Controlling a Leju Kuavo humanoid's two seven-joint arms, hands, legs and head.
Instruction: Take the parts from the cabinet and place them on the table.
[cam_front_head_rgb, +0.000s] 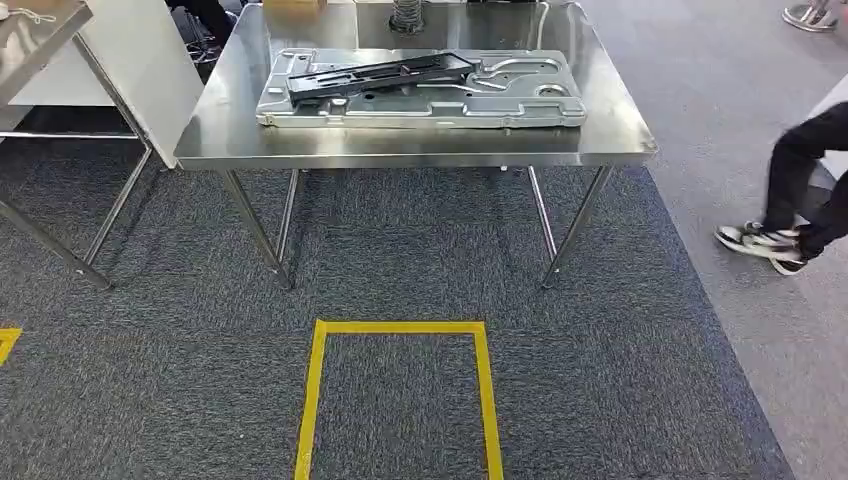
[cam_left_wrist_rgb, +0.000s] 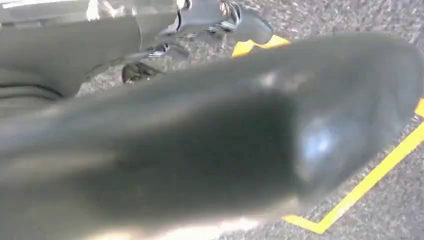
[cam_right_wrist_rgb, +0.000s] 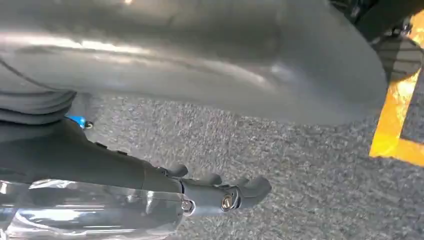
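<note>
A flat silver metal panel (cam_front_head_rgb: 420, 105) lies on the steel table (cam_front_head_rgb: 400, 152) ahead of me. A long black part (cam_front_head_rgb: 380, 72) rests on top of the panel, angled toward its left end. My left hand (cam_left_wrist_rgb: 200, 130) hangs low over the carpet, its blurred grey thumb close to the camera and its darker fingers (cam_left_wrist_rgb: 205, 20) apart with nothing in them. My right hand (cam_right_wrist_rgb: 165, 180) also hangs over the carpet. Its thick thumb (cam_right_wrist_rgb: 200, 60) and its dark fingers (cam_right_wrist_rgb: 230, 195) are spread and hold nothing.
A yellow tape square (cam_front_head_rgb: 400, 330) marks the carpet in front of the table. A second steel table (cam_front_head_rgb: 40, 40) and a white panel (cam_front_head_rgb: 140, 60) stand at the left. A person's legs and sneakers (cam_front_head_rgb: 790, 200) are at the right, beside the table.
</note>
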